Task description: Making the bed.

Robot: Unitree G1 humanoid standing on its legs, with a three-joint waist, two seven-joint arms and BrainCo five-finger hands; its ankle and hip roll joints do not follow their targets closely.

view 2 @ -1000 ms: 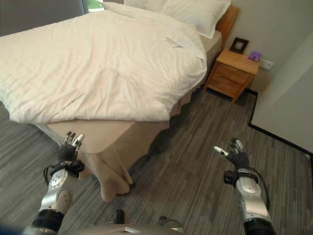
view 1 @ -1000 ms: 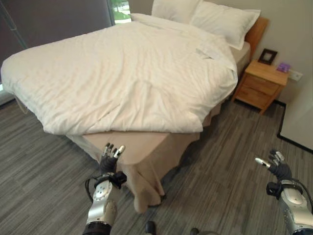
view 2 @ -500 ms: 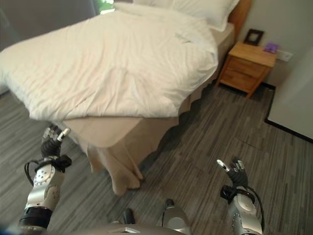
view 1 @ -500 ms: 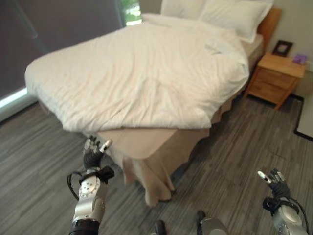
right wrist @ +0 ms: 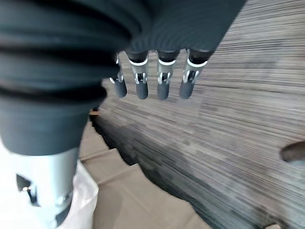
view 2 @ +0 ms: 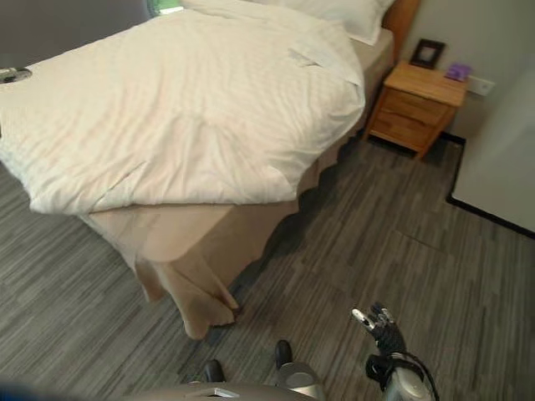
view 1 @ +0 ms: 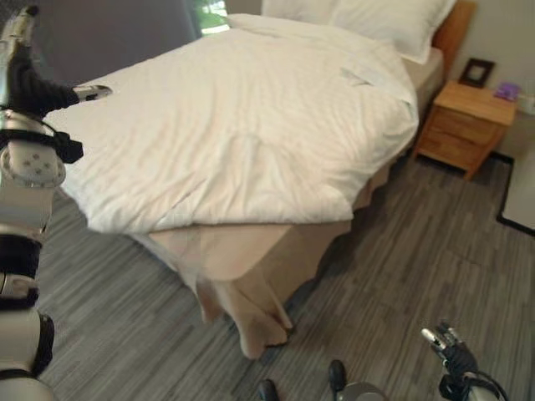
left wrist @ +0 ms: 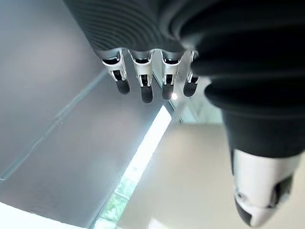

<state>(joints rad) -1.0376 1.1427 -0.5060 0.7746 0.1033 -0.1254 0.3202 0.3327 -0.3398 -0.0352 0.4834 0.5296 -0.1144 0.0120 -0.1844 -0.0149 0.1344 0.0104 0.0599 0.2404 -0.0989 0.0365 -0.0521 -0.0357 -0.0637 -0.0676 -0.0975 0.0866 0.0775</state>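
Observation:
A white duvet (view 1: 251,125) covers the bed, with a fold near its foot edge, which hangs unevenly. Below it the beige bed skirt (view 1: 242,276) shows at the near corner and drapes to the floor. Two white pillows (view 1: 393,21) lie at the headboard. My left hand (view 1: 33,88) is raised high beside the duvet's left edge, open, fingers (left wrist: 143,83) straight and holding nothing. My right hand (view 2: 380,327) hangs low over the floor, well right of the bed corner, open, its fingers (right wrist: 162,81) straight and holding nothing.
A wooden nightstand (view 1: 464,121) stands right of the bed with a picture frame (view 1: 475,73) and a small purple item (view 1: 506,90) on it. A dark curtain (view 1: 109,33) hangs behind the bed's left side. A white panel (view 1: 522,192) stands at the right.
My left arm has risen from low by the bed's near corner to high at the left, beside the duvet. My right hand has dropped lower. The camera has shifted.

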